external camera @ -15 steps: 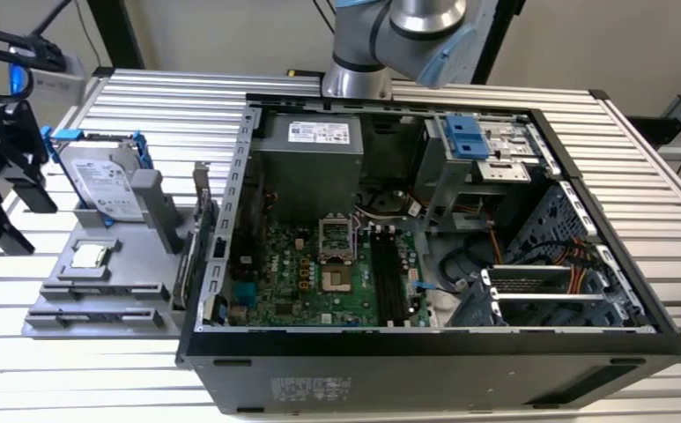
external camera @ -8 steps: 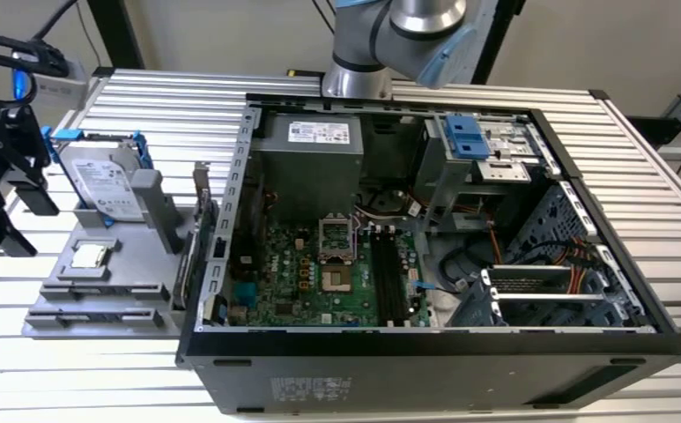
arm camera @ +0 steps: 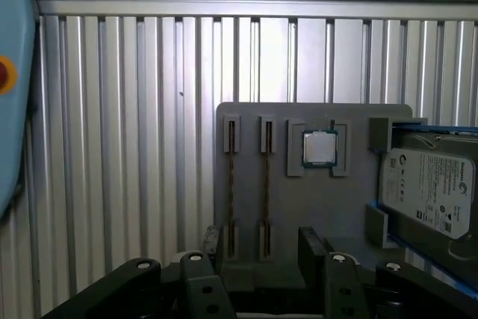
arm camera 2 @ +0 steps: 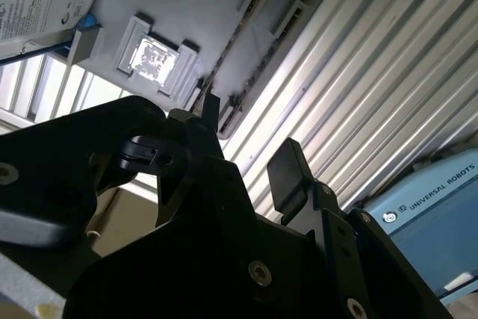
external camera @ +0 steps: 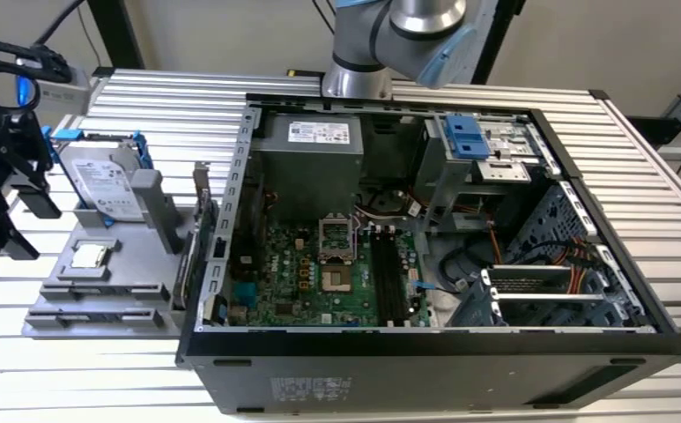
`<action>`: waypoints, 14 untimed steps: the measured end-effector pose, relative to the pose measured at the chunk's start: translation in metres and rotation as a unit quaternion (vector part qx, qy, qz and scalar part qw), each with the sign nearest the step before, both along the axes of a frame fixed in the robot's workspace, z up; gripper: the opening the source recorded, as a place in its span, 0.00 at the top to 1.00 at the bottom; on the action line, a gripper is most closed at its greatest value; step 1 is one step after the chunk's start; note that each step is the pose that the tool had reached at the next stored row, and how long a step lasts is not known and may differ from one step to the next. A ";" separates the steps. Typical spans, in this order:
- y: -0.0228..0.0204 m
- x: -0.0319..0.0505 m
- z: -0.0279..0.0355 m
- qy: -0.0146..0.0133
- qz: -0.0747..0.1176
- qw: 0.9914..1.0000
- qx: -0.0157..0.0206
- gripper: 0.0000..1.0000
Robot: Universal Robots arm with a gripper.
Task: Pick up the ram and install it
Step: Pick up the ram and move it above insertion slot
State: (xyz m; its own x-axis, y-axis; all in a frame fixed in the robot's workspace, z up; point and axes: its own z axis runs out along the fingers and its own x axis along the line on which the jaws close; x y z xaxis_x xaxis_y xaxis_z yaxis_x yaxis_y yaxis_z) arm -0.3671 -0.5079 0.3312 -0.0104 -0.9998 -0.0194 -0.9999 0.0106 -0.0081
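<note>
Closest in, the tool (arm camera: 261, 238) is wide open with nothing between its two black fingers (arm camera: 312, 248); in both wrist views the gap is empty. It hangs above the near end of a grey holder (arm camera: 314, 207) without touching anything on it.

Just beyond the fingertips, two thin sticks stand on edge in parallel slots of that holder. The ram (arm camera: 267, 184), the stick nearer the CPU chip (arm camera: 320, 148), lies roughly in line with the gap between the fingers. The second stick (arm camera: 230, 184) stands just beside it, on the side away from the chip. Both are fully seated in their slots, so neither has been lifted. Past the chip, at the holder's far side, the silver hard drive (arm camera: 428, 193) leans in its blue brackets.

The holder rests on the ribbed metal worktop (arm camera: 134, 125). In the exterior view the open computer case (external camera: 434, 348) stands on the same worktop, just beside the holder on the exterior view's right. Inside it lies the green motherboard (external camera: 299, 282), and its black memory slots (external camera: 385, 278) appear unfilled.

As I judge it, the task is at its very start. The approach to the ram is under way, the grasp has not been made, and the carry and the seating in a slot are all left to do.
</note>
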 end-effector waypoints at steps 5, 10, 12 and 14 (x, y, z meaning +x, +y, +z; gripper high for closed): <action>0.0000 0.0000 -0.0027 0.000 0.000 1.000 -0.001 0.00; 0.0000 0.0000 -0.0049 0.000 0.000 1.000 -0.001 0.00; 0.0000 -0.0001 -0.0059 0.000 0.000 1.000 -0.001 0.00; 0.0000 0.0000 -0.0068 0.000 0.000 1.000 -0.002 0.00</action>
